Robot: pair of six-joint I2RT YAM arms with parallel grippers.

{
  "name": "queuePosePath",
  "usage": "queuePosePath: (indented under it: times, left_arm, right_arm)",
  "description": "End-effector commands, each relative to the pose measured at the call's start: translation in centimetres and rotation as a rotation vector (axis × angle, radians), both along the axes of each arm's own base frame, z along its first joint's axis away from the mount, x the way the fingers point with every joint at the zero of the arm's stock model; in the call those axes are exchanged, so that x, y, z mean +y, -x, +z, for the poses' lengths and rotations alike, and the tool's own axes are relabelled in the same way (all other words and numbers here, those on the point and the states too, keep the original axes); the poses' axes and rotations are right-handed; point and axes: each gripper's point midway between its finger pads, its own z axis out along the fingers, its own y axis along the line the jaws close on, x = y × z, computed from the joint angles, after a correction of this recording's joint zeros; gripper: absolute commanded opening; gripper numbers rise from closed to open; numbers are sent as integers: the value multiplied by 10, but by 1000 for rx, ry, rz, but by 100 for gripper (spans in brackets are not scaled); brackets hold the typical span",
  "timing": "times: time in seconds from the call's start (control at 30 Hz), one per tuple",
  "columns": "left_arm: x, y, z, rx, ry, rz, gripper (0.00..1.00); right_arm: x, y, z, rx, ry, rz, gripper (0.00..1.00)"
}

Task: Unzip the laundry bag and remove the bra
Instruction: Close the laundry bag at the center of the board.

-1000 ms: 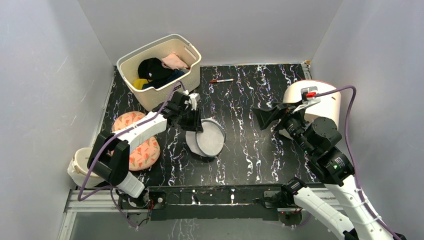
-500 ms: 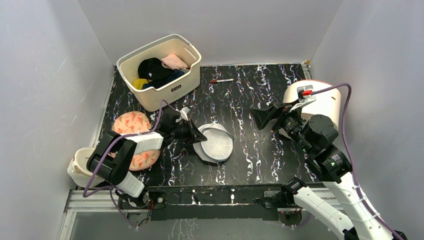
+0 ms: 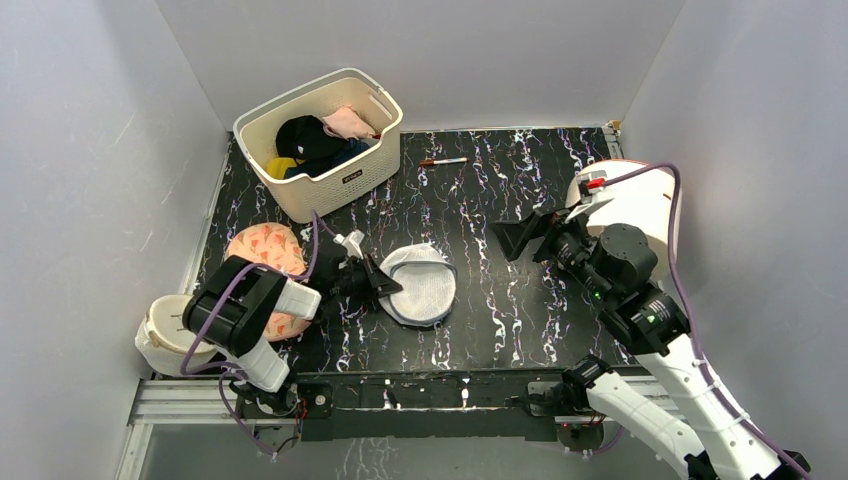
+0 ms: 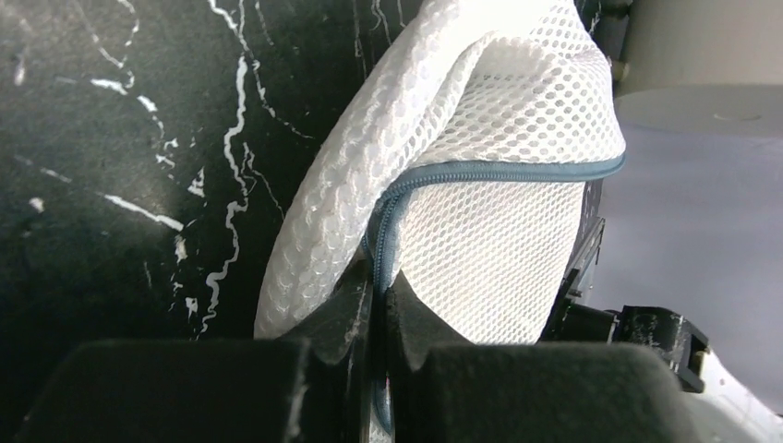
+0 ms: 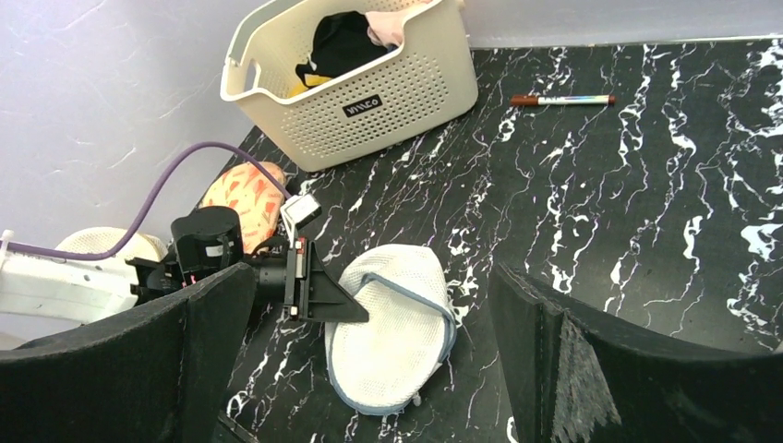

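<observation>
White mesh laundry bag now sits slightly further left; left gripper jaws clamp its grey-blue zipper rim; right gripper jaws apart.

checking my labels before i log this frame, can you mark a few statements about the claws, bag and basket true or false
The left claw pinches the zipper rim of the laundry bag. True.
The right claw is shut on the bag. False: it is open and apart from it.
The basket holds clothing. True.
The marker lies inside the basket. False: it lies on the table beside it.
</observation>
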Motion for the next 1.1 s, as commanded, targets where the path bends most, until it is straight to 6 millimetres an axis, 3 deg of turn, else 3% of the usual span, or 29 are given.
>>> queuePosePath:
  times: [0.0,0.13,0.4,0.57,0.6,0.63,0.8,0.9,1.0,1.07]
  left_arm:
    - [23,12,-43,-24,-155,-2,0]
    - [20,7,-28,-62,-167,-21,10]
    - [22,-8,32,-185,-217,-22,61]
    - [24,-8,67,-228,-212,-22,74]
    - [26,-7,70,-227,-217,-19,90]
    - [28,-6,73,-224,-222,-12,97]
    - [46,-5,89,-241,-291,49,98]
    - [58,-10,112,-294,-345,72,98]
    - [70,-29,159,-409,-417,107,98]
    - [77,-48,210,-527,-461,146,98]
  right_arm:
    - [8,-5,6,-24,-40,20,98]
    - [10,-7,3,-9,-27,29,98]
    - [14,-10,-7,16,-15,37,98]
    - [17,-14,-15,38,8,40,98]
    - [17,-14,-15,39,12,41,98]
    - [17,-15,-17,41,17,42,98]
    - [18,-18,-24,53,45,43,98]
    - [20,-24,-33,70,81,44,98]
    - [19,-34,-41,86,133,24,98]
    - [17,-42,-41,85,172,0,98]
